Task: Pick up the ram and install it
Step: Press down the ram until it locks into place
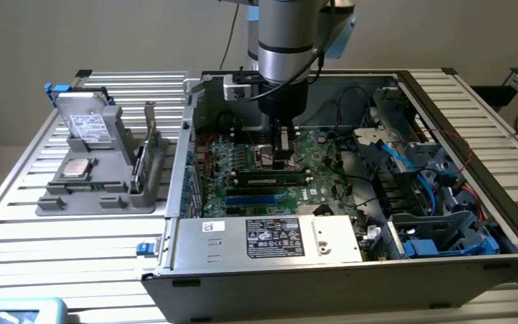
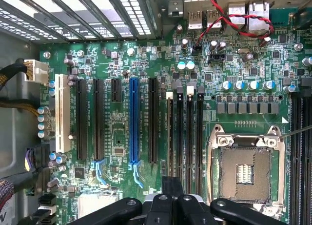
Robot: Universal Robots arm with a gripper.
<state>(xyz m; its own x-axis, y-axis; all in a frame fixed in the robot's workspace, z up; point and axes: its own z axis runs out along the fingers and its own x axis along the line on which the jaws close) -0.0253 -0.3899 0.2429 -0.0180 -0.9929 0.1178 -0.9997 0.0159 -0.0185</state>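
End effector (image 1: 282,156) was seen closed, poised over the ram (image 1: 272,180) seated in a motherboard (image 2: 146,137) slot.

The ram (image 1: 272,181) was a thin, narrow green stick with dark chips. It stood on its long edge in a motherboard slot near the centre of the exterior frame, running left to right. In the wrist view it appeared edge-on beside empty black slots.

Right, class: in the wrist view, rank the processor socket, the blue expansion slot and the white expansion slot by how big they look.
1. Processor socket, largest.
2. White expansion slot.
3. Blue expansion slot, smallest.
All lie flat on the motherboard, so nearness hardly skews this.
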